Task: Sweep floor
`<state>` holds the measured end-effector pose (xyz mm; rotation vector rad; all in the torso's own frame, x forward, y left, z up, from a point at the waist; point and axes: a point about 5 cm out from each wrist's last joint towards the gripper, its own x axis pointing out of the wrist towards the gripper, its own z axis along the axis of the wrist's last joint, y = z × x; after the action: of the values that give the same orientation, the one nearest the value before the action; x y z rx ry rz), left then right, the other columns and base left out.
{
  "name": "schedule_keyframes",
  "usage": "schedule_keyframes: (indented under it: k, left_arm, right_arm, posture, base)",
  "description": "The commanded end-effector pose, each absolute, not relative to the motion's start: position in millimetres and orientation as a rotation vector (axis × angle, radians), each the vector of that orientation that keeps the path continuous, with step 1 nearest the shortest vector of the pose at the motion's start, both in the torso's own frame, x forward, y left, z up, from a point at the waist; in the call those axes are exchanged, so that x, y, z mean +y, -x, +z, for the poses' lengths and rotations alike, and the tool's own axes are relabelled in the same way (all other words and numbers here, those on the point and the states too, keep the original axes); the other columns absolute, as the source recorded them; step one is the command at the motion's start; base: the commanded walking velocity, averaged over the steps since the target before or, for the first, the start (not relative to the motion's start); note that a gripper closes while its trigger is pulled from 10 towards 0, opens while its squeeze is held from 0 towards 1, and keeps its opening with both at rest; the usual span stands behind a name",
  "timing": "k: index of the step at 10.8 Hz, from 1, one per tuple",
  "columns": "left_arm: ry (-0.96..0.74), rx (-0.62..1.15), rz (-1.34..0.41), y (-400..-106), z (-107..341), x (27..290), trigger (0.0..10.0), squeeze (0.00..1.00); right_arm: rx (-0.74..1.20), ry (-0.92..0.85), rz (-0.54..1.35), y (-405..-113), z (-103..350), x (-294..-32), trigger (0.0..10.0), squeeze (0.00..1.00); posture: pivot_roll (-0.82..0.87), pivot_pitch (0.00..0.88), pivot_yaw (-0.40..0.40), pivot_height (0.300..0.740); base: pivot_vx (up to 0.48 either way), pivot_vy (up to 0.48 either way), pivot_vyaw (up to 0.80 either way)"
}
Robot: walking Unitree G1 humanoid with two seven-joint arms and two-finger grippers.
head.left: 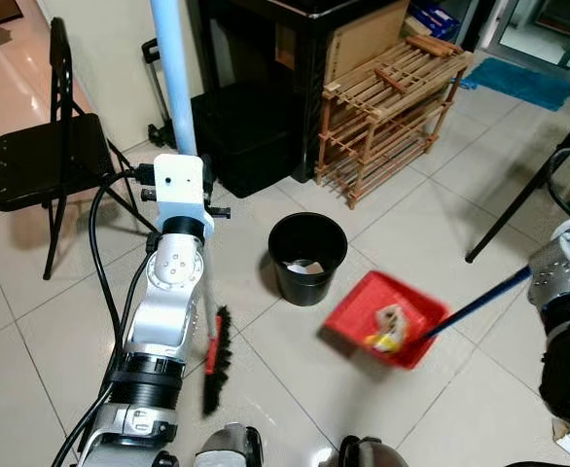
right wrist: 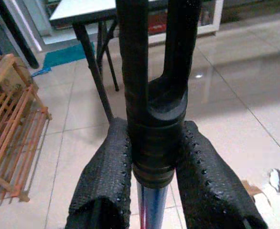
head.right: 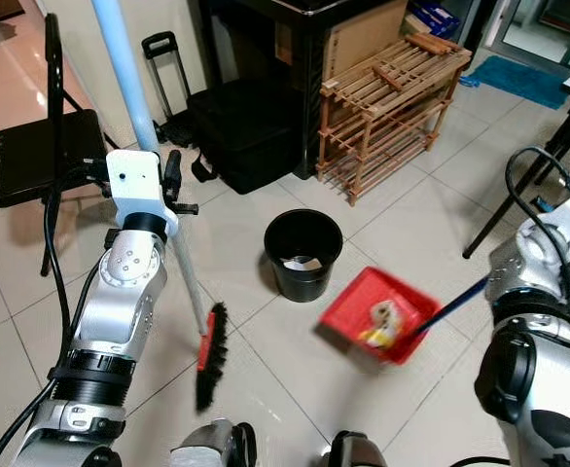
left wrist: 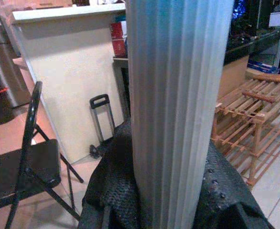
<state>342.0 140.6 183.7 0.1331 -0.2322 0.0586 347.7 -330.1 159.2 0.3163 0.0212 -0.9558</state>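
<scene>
Pale tiled floor (head.left: 61, 321), folding chair (head.left: 42, 161) at 10 o'clock, wooden rack (head.left: 392, 107) at 1 | black bin (head.left: 307, 255) centre | left tool (left wrist: 173, 200) clamped on pale-blue broom pole (left wrist: 178, 95), brush head (head.left: 215, 360) on tiles at 7 | right tool (right wrist: 154, 191) closed around dustpan handle (right wrist: 152, 119); red dustpan (head.left: 387, 316), litter inside, just beside bin at 4.

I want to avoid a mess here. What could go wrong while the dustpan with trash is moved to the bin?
1. The red dustpan looks blurred and tilted, so the trash on it may slide off before the black bin.
2. The right claw grips only the far end of the long handle, so aim may be poor.
3. The broom head, held by the left claw, rests near the bin and may knock it.
</scene>
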Motion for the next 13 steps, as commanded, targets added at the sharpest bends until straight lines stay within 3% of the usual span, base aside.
schedule_keyframes:
  k: [1,7,13]
  left_arm:
    - [-0.146,-0.279,0.064,-340,193,141,10.0,0.00]
    - [-0.144,-0.277,0.064,-339,194,141,10.0,0.00]
    - [-0.146,-0.276,0.062,-339,194,141,10.0,0.00]
  right_arm:
    - [-0.054,-0.346,-0.992,-347,171,-336,10.0,0.00]
    - [-0.062,-0.541,-1.130,-329,159,-355,10.0,0.00]
    - [-0.253,-0.576,-1.276,-314,194,-386,10.0,0.00]
  posture:
    - [0.10,0.143,0.038,0.740]
    - [0.11,0.143,0.045,0.740]
    - [0.11,0.138,0.056,0.740]
  base:
    - [0.000,0.000,0.00]
    - [0.000,0.000,0.00]
    - [0.000,0.000,0.00]
